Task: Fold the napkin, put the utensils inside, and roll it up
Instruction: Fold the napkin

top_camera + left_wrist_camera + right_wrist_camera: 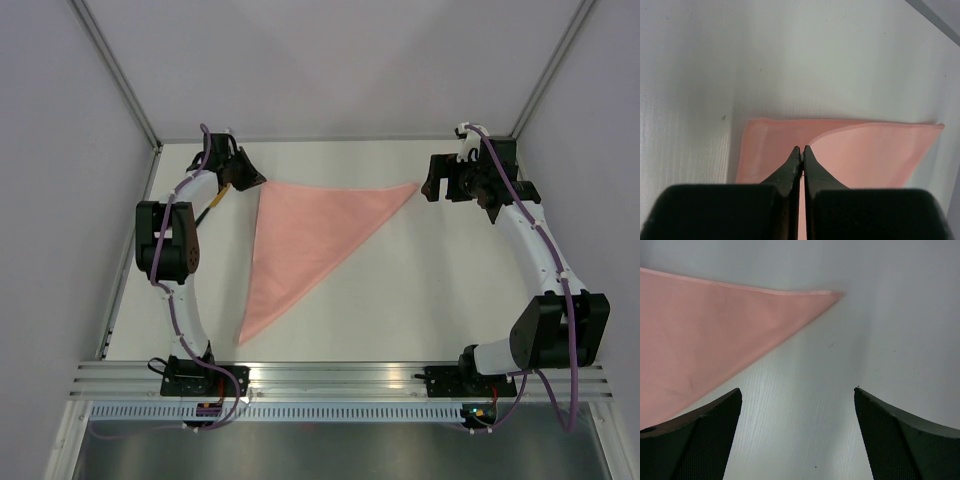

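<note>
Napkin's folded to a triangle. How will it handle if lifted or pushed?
Probably floppy: the napkin lies flat, its top layer curling up at the left gripper. Likely light and apt to slide or unfold on the smooth table if pushed.

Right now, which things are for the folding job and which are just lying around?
For the job: the napkin, folded into a triangle; the left gripper, pinching its top layer; the right gripper, open beside its point.
Just there: the table; the metal rail.
</note>
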Robot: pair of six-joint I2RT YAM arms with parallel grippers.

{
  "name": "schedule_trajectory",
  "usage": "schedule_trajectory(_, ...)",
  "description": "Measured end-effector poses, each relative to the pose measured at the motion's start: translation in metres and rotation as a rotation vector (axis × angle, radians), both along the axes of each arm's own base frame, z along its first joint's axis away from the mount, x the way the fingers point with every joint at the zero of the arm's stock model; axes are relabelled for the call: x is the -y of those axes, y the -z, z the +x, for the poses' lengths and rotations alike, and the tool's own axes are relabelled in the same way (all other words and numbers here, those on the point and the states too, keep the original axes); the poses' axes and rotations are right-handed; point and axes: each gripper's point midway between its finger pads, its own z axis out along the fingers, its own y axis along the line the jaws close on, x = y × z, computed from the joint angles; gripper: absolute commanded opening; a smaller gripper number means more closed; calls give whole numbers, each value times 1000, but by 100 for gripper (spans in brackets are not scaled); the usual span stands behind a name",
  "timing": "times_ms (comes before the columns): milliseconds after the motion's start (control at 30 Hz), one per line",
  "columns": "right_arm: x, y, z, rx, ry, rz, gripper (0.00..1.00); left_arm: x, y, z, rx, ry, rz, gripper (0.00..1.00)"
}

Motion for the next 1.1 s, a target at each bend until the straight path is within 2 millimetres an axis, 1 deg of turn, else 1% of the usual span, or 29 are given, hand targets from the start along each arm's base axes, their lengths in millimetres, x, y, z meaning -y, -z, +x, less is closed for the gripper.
schedule_trajectory(167,0,0,0,-1,0,0,98,-2,3,3,-3,-2,-1,2)
schedule_trajectory(400,0,0,0,-1,0,0,98,-3,13,3,-27,-4,0,2)
schedule_trajectory(633,0,3,1,-8,0,0,98,-3,12,4,-29,-1,-5,2)
schedule_trajectory(733,0,6,1,-15,0,-1,98,-3,14,5,-33,-1,-5,5)
schedule_trajectory(867,0,6,1,-17,-1,-1,98,-3,17,5,-37,-2,-5,18)
schedule_trajectory(900,0,6,1,-17,-1,-1,98,-4,18,5,-39,-2,-4,28)
schedule_trajectory(967,0,7,1,-19,-1,-2,98,-4,21,5,-42,-1,2,34)
schedule_trajectory(1000,0,7,1,-19,-2,-2,98,-4,22,5,-43,-1,4,44)
schedule_trajectory(1100,0,7,1,-21,-2,-2,98,-7,23,7,-40,-4,17,55)
